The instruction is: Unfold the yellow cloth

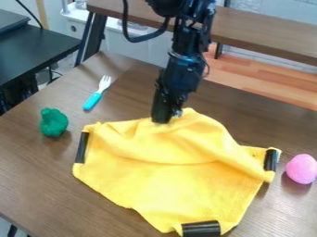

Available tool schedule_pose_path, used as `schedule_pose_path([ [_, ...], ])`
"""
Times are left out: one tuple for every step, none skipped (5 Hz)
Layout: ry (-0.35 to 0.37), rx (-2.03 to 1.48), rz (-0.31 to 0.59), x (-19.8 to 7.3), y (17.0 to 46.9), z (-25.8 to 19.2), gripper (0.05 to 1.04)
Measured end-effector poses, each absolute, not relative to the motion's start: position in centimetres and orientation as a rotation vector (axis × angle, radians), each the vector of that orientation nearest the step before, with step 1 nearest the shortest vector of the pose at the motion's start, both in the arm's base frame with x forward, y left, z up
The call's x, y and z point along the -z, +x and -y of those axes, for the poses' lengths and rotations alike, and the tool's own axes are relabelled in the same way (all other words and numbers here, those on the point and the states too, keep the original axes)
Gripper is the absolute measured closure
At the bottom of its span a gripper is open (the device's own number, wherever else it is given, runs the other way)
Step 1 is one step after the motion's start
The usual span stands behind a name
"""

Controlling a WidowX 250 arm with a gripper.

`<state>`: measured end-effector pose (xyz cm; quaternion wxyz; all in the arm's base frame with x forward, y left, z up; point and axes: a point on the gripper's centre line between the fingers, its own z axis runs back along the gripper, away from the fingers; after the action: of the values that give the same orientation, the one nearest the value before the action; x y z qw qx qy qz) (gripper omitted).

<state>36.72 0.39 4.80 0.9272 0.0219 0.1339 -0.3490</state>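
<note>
The black gripper (169, 115) hangs down at the far edge of the yellow cloth (167, 166), its tip against the fabric. The cloth lies across the middle of the table, broad and partly spread, with its far part bunched and raised into folds around and right of the gripper. Black bands mark its left edge (82, 148), its right corner (270, 159) and its near corner (201, 228). A long crease runs from the far part toward the right corner. What lies between the gripper's tips is hidden.
A green toy pepper (53, 122) sits left of the cloth. Behind it lies a fork with a turquoise handle (93, 101). A pink egg-shaped object (301, 169) stands just beyond the cloth's right corner. The brown table (37, 171) extends around them.
</note>
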Motion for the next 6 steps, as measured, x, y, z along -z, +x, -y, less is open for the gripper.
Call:
schedule_pose_path([
  [0.034, 0.637, -0.302, -3.8, 39.1, -2.0, 1.029],
  [0.025, 0.59, -0.313, -2.5, 40.9, -2.5, 1.03],
  [0.007, 0.546, -0.296, -1.8, 41.8, -2.8, 1.03],
  [0.015, 0.513, -0.288, -1.7, 42.3, -3.2, 1.03],
  [0.001, 0.467, -0.256, -1.5, 42.6, -4.0, 1.03],
  [0.006, 0.406, -0.236, -1.7, 42.8, -5.5, 1.03],
])
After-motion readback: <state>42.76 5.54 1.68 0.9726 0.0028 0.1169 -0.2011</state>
